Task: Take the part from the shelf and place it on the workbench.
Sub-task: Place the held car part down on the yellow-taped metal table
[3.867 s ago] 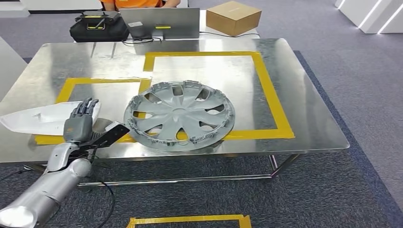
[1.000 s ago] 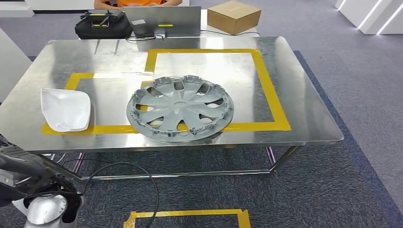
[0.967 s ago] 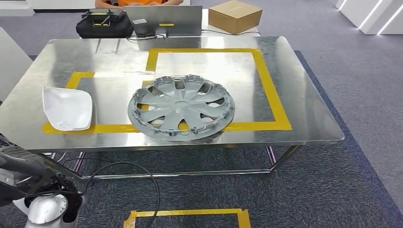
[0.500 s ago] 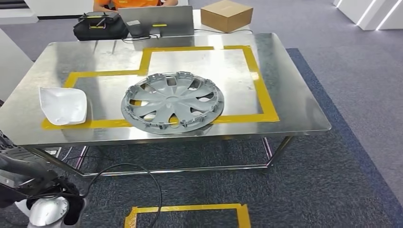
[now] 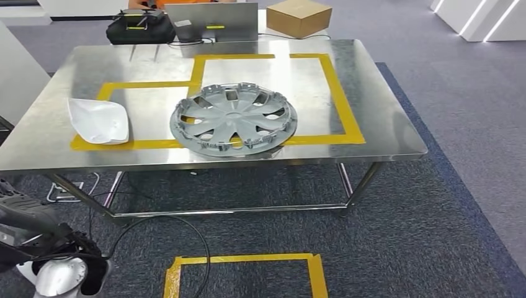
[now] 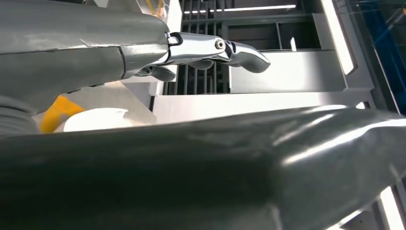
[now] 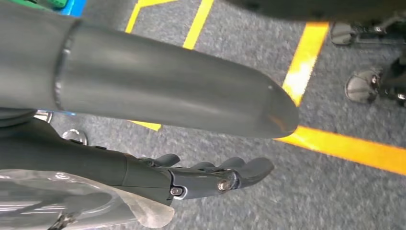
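The left hand (image 6: 210, 50) points upward by the robot's side with its fingers stretched out and apart, holding nothing. The right hand (image 7: 210, 179) is down, over the carpet and its yellow floor tape (image 7: 344, 148), fingers loosely extended and empty.

The white part (image 5: 99, 121) lies on the steel workbench (image 5: 384, 124), near its left front corner, resting across the yellow tape line. Just beside it, to the right, sits a grey hubcap (image 5: 234, 119), apart from it.

From the robot, the part lies forward and up on its left side, so the left hand is the nearer one. I'd judge the placing done, with both arms well clear of the bench.
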Controlling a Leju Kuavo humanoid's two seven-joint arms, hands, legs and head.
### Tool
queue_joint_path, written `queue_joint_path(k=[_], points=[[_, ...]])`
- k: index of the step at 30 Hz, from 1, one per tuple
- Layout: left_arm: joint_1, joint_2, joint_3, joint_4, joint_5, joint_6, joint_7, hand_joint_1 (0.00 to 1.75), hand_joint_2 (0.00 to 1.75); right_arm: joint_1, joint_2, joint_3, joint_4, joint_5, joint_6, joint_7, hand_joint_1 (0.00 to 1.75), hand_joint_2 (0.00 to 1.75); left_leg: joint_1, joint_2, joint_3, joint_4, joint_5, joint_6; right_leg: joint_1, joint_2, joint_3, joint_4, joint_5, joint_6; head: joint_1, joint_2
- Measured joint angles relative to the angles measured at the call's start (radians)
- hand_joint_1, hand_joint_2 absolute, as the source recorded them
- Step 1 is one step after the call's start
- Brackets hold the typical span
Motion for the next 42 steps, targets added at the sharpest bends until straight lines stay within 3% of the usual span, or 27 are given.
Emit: queue_joint_path(k=[2,3,4,5,6,8,9,10,11,12,14,16,18,19,21,23,25,26,29,30,33,34,35,37,38,40,42], points=[[0.000,-0.001,0.000,0.001,0.001,0.000,0.000,0.00,0.00,0.000,0.000,0.000,0.000,0.000,0.000,0.001,0.00,0.00,0.002,0.002,-0.030,0.000,0.024,0.007,-0.003,0.002,-0.033,0.116,-0.110,0.010,0.005,0.000],[0.001,-0.001,0.000,0.003,0.001,0.000,0.000,0.00,0.00,0.000,0.000,0.000,0.000,0.001,0.000,0.002,0.00,0.00,0.002,0.002,-0.046,0.001,0.036,0.007,-0.004,0.002,-0.045,0.183,-0.148,0.014,0.006,0.000],[0.001,-0.001,0.000,0.004,0.001,0.000,0.000,0.00,0.00,-0.001,0.000,0.000,0.000,0.001,0.000,0.002,0.00,0.00,0.002,0.003,-0.062,0.002,0.049,0.006,-0.005,0.002,-0.047,0.234,-0.162,0.018,0.006,0.000],[0.001,-0.001,0.000,0.006,0.001,0.000,0.000,0.00,0.00,-0.001,0.000,0.000,0.000,0.001,0.000,0.002,0.00,0.00,0.002,0.004,-0.079,0.004,0.061,0.004,-0.005,0.002,-0.034,0.253,-0.149,0.020,0.006,0.000],[0.001,-0.001,0.000,0.007,0.001,0.000,0.000,0.00,0.00,-0.001,0.000,0.000,0.000,0.001,0.000,0.002,0.00,0.00,0.003,0.004,-0.095,0.007,0.071,0.001,-0.006,0.002,-0.003,0.236,-0.121,0.022,0.006,0.000],[0.001,-0.001,0.000,0.008,0.001,0.000,0.000,0.00,0.00,-0.003,-0.001,0.000,-0.001,0.001,-0.001,0.002,0.00,0.00,0.004,0.004,-0.123,0.020,0.087,-0.008,-0.009,0.002,0.104,0.116,-0.081,0.024,0.006,0.000],[0.001,-0.001,0.000,0.008,0.001,0.000,0.000,0.00,0.00,-0.005,-0.001,0.000,-0.001,0.001,-0.001,0.002,0.00,0.00,0.003,0.004,-0.134,0.028,0.094,-0.013,-0.009,0.004,0.162,0.037,-0.085,0.021,0.006,0.000],[0.001,-0.002,0.000,0.008,0.002,0.000,0.000,0.00,0.00,-0.007,-0.001,0.000,-0.001,0.001,-0.001,0.002,0.00,0.00,0.001,0.005,-0.142,0.035,0.101,-0.018,-0.009,0.005,0.199,-0.021,-0.097,0.016,0.007,0.000],[0.001,-0.002,0.000,0.008,0.002,0.000,0.000,0.00,0.00,-0.009,-0.001,0.000,-0.001,0.001,-0.001,0.002,0.00,0.00,0.000,0.005,-0.147,0.040,0.109,-0.023,-0.007,0.006,0.221,-0.059,-0.110,0.010,0.007,0.000],[0.001,-0.002,0.000,0.008,0.002,0.000,0.000,0.00,0.00,-0.009,-0.001,0.000,-0.001,0.001,0.000,0.002,0.00,0.00,0.001,0.006,-0.150,0.041,0.118,-0.028,-0.005,0.007,0.220,-0.070,-0.113,0.001,0.008,0.000],[0.003,-0.002,0.000,0.008,0.003,0.000,0.000,0.00,0.00,-0.008,-0.001,0.000,-0.001,0.001,0.000,0.004,0.00,0.00,0.005,0.004,-0.158,0.049,0.109,-0.040,-0.005,0.002,0.201,-0.066,-0.100,-0.020,0.008,0.000],[0.005,-0.001,0.000,0.008,0.004,0.000,0.000,0.00,0.00,-0.006,0.000,-0.001,-0.001,0.001,0.000,0.005,0.00,0.00,0.009,0.000,-0.177,0.112,0.027,-0.051,-0.005,-0.003,0.177,-0.067,-0.078,-0.039,0.005,0.000],[0.006,-0.001,0.000,0.009,0.004,0.000,0.000,0.00,0.00,-0.006,0.000,-0.001,-0.001,0.001,-0.001,0.005,0.00,0.00,0.010,0.000,-0.198,0.238,-0.077,-0.058,-0.002,-0.005,0.150,-0.065,-0.054,-0.047,0.004,0.000],[0.007,-0.001,0.000,0.009,0.004,0.000,0.000,0.00,0.00,-0.006,0.000,-0.001,-0.001,0.001,-0.001,0.005,0.00,0.00,0.010,0.000,-0.200,0.292,-0.098,-0.059,0.001,-0.006,0.135,-0.063,-0.042,-0.048,0.004,0.000],[0.008,-0.001,0.000,0.010,0.003,0.000,0.000,0.00,0.00,-0.007,0.000,-0.001,-0.001,0.002,-0.001,0.005,0.00,0.00,0.010,-0.001,-0.168,0.317,-0.069,-0.054,0.005,-0.008,0.103,-0.054,-0.018,-0.048,0.004,0.000],[0.007,0.000,0.000,0.010,0.003,0.000,0.000,0.00,0.00,-0.007,0.001,-0.001,-0.001,0.002,-0.001,0.005,0.00,0.00,0.006,-0.002,-0.078,0.212,-0.020,-0.038,0.009,-0.008,0.070,-0.044,0.000,-0.046,0.004,0.000],[0.006,0.000,0.000,0.010,0.002,0.000,0.000,0.00,0.00,-0.007,0.003,-0.001,-0.001,0.003,-0.001,0.005,0.00,0.00,-0.001,-0.004,0.012,0.073,-0.024,-0.020,0.011,-0.007,0.052,-0.037,0.016,-0.039,0.004,0.000],[0.005,0.000,0.000,0.010,0.002,0.000,0.000,0.00,0.00,-0.007,0.004,-0.001,-0.001,0.003,-0.001,0.005,0.00,0.00,-0.005,-0.004,0.035,0.031,-0.034,-0.015,0.010,-0.008,0.045,-0.036,0.025,-0.034,0.004,0.000],[0.004,-0.001,-0.001,0.010,0.001,0.000,0.000,0.00,0.00,-0.007,0.004,-0.001,-0.001,0.003,-0.001,0.004,0.00,0.00,-0.005,-0.001,0.026,-0.001,-0.023,-0.006,0.006,-0.008,0.030,-0.032,0.036,-0.016,0.002,0.000],[0.004,-0.001,0.000,0.010,0.002,0.000,0.000,0.00,0.00,-0.006,0.004,-0.001,-0.001,0.003,-0.001,0.005,0.00,0.00,-0.003,0.001,0.016,-0.004,-0.011,0.000,0.005,-0.005,0.021,-0.017,0.013,-0.011,0.004,0.000],[0.005,-0.002,0.000,0.010,0.002,0.000,0.000,0.00,0.00,-0.004,0.004,-0.001,-0.001,0.003,-0.001,0.005,0.00,0.00,-0.001,0.004,-0.028,-0.006,0.027,0.011,0.002,0.001,-0.022,0.132,-0.134,0.003,0.010,0.000],[0.006,-0.002,0.000,0.011,0.002,0.000,0.000,0.00,0.00,-0.004,0.004,-0.001,-0.001,0.003,-0.001,0.005,0.00,0.00,-0.001,0.005,-0.046,-0.005,0.042,0.010,0.000,0.001,-0.030,0.194,-0.160,0.007,0.011,0.000],[0.006,-0.002,0.000,0.011,0.002,0.000,0.000,0.00,0.00,-0.004,0.004,-0.001,-0.001,0.003,-0.001,0.005,0.00,0.00,-0.001,0.006,-0.064,-0.004,0.055,0.009,-0.002,0.001,-0.028,0.234,-0.158,0.011,0.010,0.000],[0.007,-0.002,0.000,0.011,0.002,0.000,0.000,0.00,0.00,-0.005,0.003,-0.002,-0.001,0.003,-0.002,0.005,0.00,0.00,0.001,0.007,-0.102,0.004,0.081,0.003,-0.007,0.001,0.022,0.225,-0.098,0.017,0.011,0.000],[0.006,-0.002,0.000,0.011,0.002,0.000,0.000,0.00,0.00,-0.005,0.003,-0.002,-0.001,0.003,-0.003,0.005,0.00,0.00,0.002,0.007,-0.118,0.011,0.090,-0.002,-0.009,0.001,0.072,0.169,-0.076,0.019,0.011,0.000],[0.006,-0.003,0.000,0.011,0.002,0.000,0.000,0.00,0.00,-0.009,0.002,-0.002,-0.002,0.004,-0.005,0.005,0.00,0.00,0.001,0.007,-0.144,0.029,0.106,-0.013,-0.011,0.002,0.186,0.015,-0.087,0.016,0.012,0.000],[0.007,-0.004,-0.001,0.011,0.002,0.000,0.000,0.00,0.00,-0.011,0.002,-0.002,-0.002,0.005,-0.008,0.006,0.00,0.00,-0.001,0.008,-0.155,0.039,0.122,-0.023,-0.008,0.004,0.234,-0.068,-0.119,0.002,0.013,0.000]])
